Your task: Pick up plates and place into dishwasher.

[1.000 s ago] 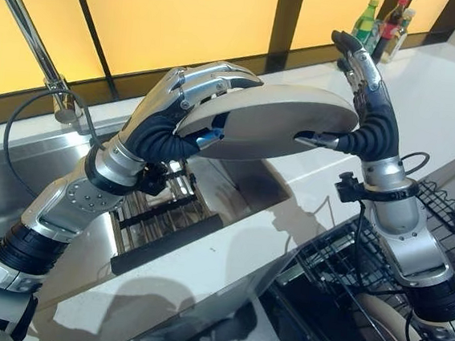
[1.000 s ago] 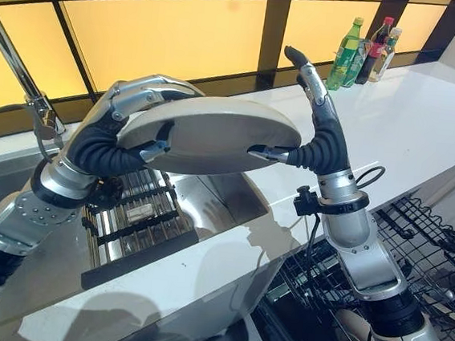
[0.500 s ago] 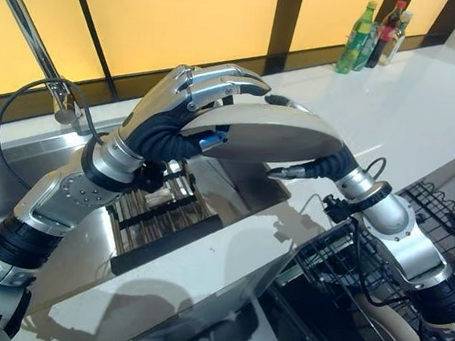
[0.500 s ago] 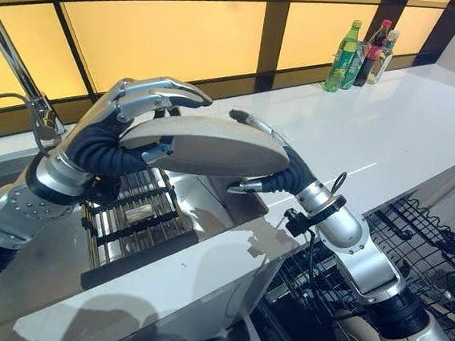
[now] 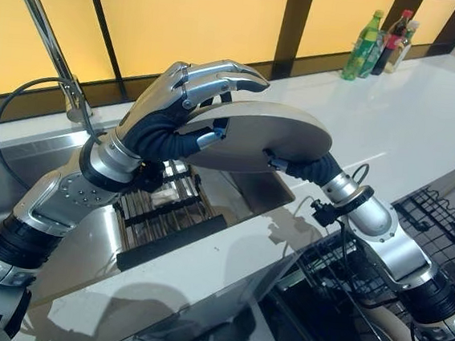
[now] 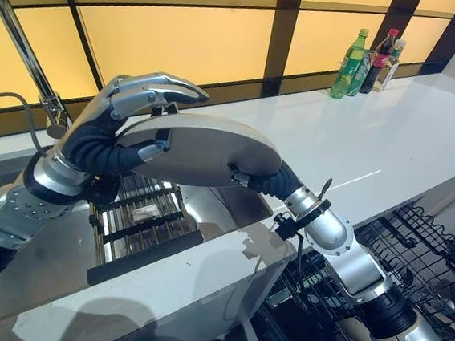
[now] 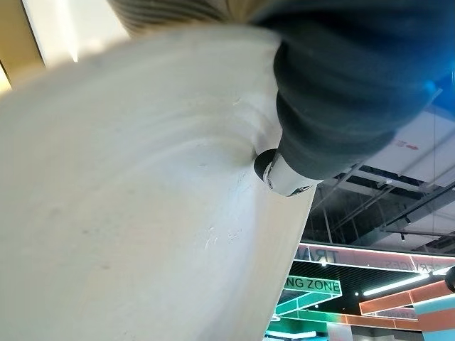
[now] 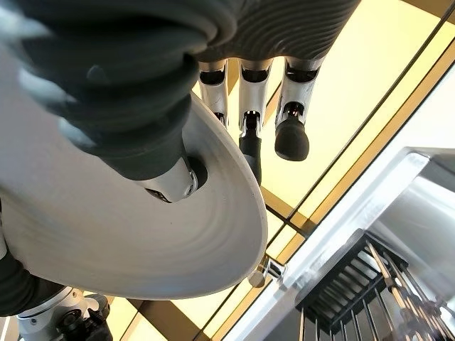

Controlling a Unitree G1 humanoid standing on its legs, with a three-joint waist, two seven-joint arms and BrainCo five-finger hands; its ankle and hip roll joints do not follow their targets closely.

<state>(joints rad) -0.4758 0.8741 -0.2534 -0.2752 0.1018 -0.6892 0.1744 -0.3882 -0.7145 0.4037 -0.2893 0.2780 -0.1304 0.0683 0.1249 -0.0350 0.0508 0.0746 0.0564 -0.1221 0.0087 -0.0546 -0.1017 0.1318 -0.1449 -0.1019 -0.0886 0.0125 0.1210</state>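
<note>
Plate pinched by both hands, right hand now swung underneath, left hand unchanged

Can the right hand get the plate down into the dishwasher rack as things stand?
Probably not yet: the left hand is clamped on the plate too. The dishwasher rack lies open below the right hand, so once the left lets go the way looks free.

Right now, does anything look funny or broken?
Nothing looks broken or spilled. The plate is held steeply tilted in the air above the sink, pinched between the left hand and the right hand.
</note>
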